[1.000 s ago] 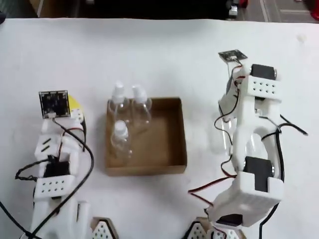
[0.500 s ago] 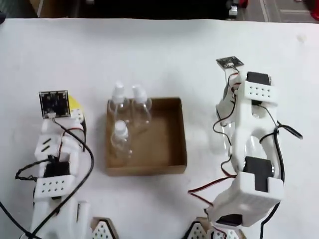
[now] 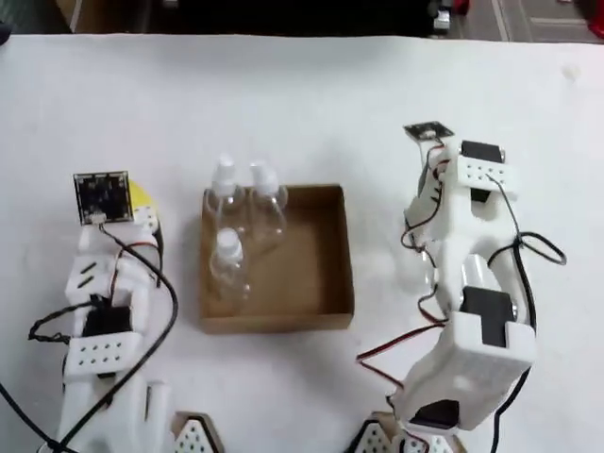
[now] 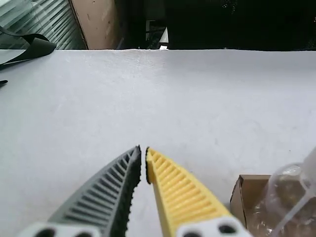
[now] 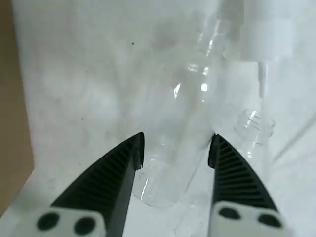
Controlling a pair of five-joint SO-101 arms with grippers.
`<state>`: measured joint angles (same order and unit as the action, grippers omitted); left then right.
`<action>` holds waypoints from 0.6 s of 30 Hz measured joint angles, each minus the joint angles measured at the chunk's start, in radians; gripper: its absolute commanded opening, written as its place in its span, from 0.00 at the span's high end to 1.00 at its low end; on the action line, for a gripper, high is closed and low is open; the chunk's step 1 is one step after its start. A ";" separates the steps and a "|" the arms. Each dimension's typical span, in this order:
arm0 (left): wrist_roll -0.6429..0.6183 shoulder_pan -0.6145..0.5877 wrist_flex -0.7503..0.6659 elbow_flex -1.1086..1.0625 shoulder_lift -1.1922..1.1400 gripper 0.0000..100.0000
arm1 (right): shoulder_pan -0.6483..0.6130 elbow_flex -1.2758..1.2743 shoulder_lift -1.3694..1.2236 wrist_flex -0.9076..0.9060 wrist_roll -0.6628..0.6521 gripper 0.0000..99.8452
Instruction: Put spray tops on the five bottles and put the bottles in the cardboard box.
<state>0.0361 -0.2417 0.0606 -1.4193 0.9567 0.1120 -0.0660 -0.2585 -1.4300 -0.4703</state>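
The cardboard box lies open at the table's middle. Three clear bottles with white spray tops stand in its left part. My right gripper is open, its black fingers on either side of a clear bottle on the table, apart from it. Beside that stands an uncapped bottle, and a white spray top with its dip tube is farther off. My left gripper is shut on nothing, low over bare table left of the box.
The right arm covers most of the bottles right of the box. The left arm sits near the front left. White table stretches open behind the box. The box's brown wall borders the right wrist view.
The right arm's wrist has drawn back toward the near edge and slightly left over the loose bottles. The left arm and the box have not moved.
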 measured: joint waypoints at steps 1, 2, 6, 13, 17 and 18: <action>0.000 0.000 0.000 0.000 0.000 0.98 | 0.000 0.002 -0.009 0.000 0.000 0.81; 0.000 0.000 0.000 0.000 0.000 0.98 | -0.002 0.002 -0.014 0.000 0.000 0.81; 0.000 0.000 0.000 0.000 0.000 0.98 | -0.021 0.002 -0.018 0.000 0.002 0.81; 0.000 0.000 0.000 0.000 0.000 0.98 | -0.106 0.002 -0.018 0.000 0.071 0.81; 0.000 0.000 0.000 0.000 0.000 0.98 | -0.158 0.002 -0.018 0.000 0.098 0.81; 0.000 0.000 0.000 0.000 0.000 0.98 | -0.169 0.002 -0.018 0.000 0.104 0.81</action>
<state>0.0361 -0.2417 0.0606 -1.4193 0.9567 -0.0568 -0.0644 -0.2770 -1.4300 -0.3659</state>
